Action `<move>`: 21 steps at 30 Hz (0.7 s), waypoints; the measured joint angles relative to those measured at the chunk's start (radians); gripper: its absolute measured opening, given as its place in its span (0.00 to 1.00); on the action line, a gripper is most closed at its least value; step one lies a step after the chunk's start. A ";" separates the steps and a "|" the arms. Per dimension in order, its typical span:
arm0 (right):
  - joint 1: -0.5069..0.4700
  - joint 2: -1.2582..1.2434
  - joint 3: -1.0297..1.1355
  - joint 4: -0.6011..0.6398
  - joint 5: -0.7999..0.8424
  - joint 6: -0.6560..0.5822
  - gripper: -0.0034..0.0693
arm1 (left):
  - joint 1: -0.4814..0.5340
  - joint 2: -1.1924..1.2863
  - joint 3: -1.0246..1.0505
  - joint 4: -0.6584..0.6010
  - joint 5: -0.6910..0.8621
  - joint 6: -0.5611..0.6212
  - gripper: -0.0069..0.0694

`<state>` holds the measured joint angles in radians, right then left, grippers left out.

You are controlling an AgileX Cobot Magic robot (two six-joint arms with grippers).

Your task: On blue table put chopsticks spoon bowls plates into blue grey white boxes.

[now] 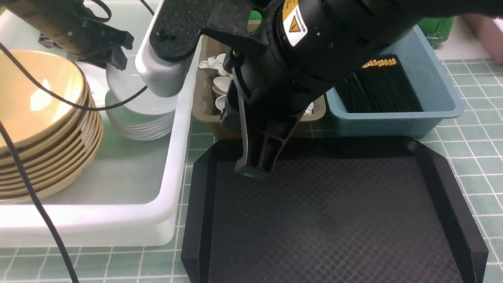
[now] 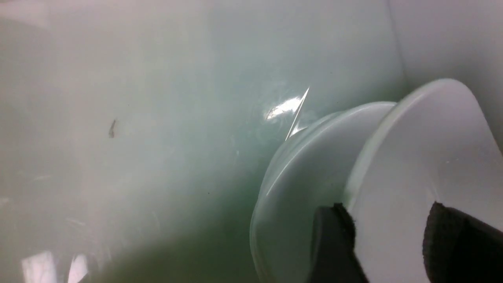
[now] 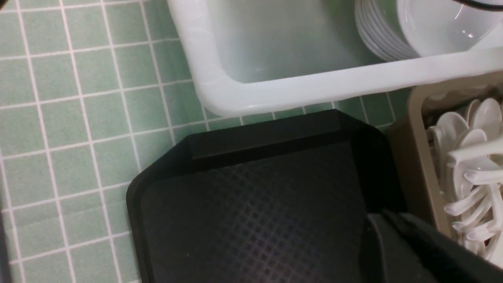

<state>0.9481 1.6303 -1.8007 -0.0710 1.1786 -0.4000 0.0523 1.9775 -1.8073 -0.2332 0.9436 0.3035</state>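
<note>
The left gripper (image 2: 389, 220) is low in the big white box (image 1: 165, 188). Its two fingers are apart, one on each side of the edge of a white bowl (image 2: 432, 157). I cannot tell if they touch it. That bowl leans on its side on top of a stack of small white dishes (image 1: 139, 129), in the same box. Near them, a pile of big yellow plates (image 1: 43, 118) sits in the box too, tipped to one side.

The right gripper (image 3: 389, 236) hangs over the black tray (image 1: 334, 220), and its fingers are together. The tray lies on the table with a green checked top (image 1: 479, 149). Just past the tray is a brown-grey box (image 1: 204, 90) with lots of white spoons (image 1: 222, 84) in it. To the right of that is a blue box (image 1: 436, 86). The black chopsticks (image 1: 389, 90) with gold bands lie in there, side by side.
</note>
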 joint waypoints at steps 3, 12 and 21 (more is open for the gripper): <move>0.000 0.000 0.000 -0.001 0.004 0.000 0.11 | 0.000 -0.010 0.000 0.012 0.008 0.014 0.61; 0.001 -0.011 0.000 -0.069 0.041 0.048 0.11 | -0.004 -0.151 -0.171 0.047 0.224 -0.004 0.70; 0.001 -0.133 0.061 -0.119 0.073 0.161 0.12 | -0.063 -0.514 -0.066 0.130 0.311 -0.071 0.27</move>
<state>0.9489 1.4975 -1.7399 -0.1899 1.2513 -0.2386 -0.0103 1.4640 -1.8732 -0.1033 1.2542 0.2326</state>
